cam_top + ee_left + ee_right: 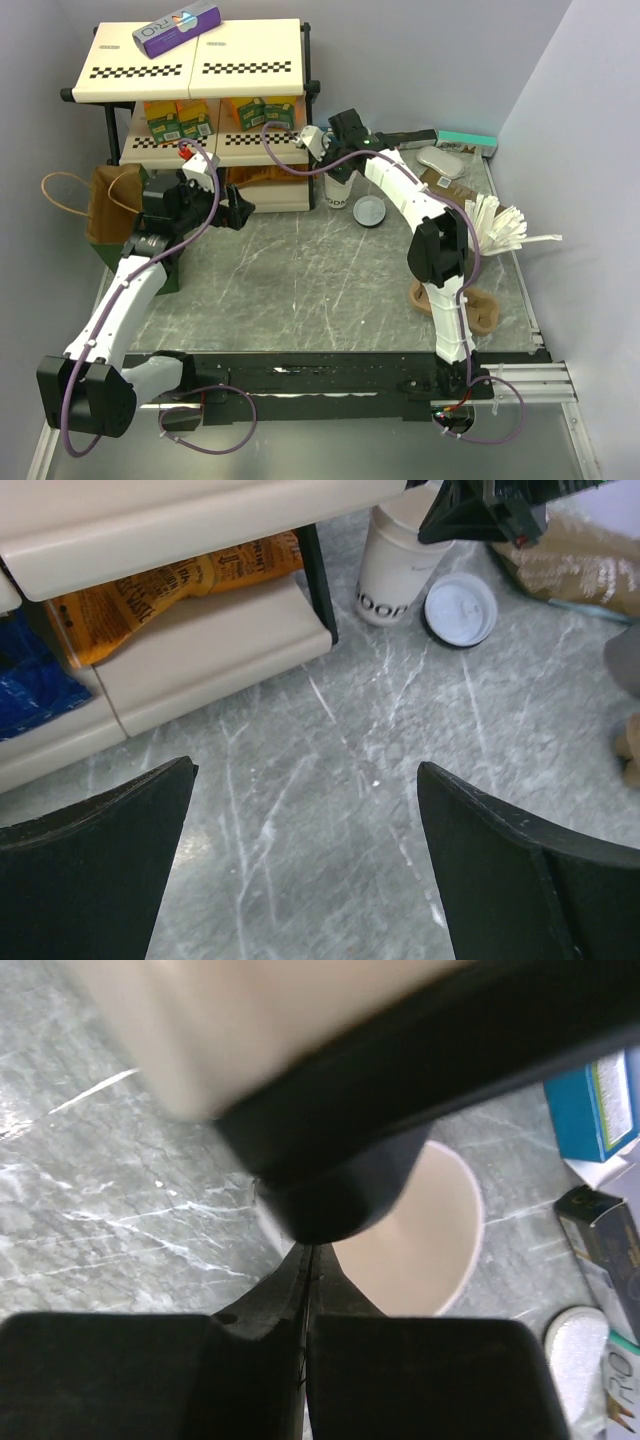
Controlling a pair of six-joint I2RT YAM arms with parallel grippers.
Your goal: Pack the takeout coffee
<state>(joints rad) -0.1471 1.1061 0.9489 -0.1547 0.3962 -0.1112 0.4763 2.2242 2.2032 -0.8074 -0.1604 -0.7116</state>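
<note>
Currently, bench (300, 280): grey veined top, smooth and hard. I judge a toppled cup would skid here, not stop.
Shelf rack (190, 60): cream shelves with rounded lips, checker trim and black posts. The cup stands just beside its right post, so a careless lift could knock it against the post.
Left fingers (100, 860): spread fully wide and empty, hovering over bare bench, well apart from the cup.
Right fingers (400, 1380): pressed tight together over the cup's mouth. I cannot tell whether they nip its rim.
Pulp tray (487, 312): brown and moulded, partly hidden behind the right arm, well apart from the cup. The carry to it is long, with room to slip.
Takeout coffee cup (338, 192): white paper, tapered, dark lettering, pale tan inside, upright and lidless. The thin wall could buckle or tip under a rim pinch.
Round lid (369, 211): white, flat on the bench near the cup, not fitted.
</note>
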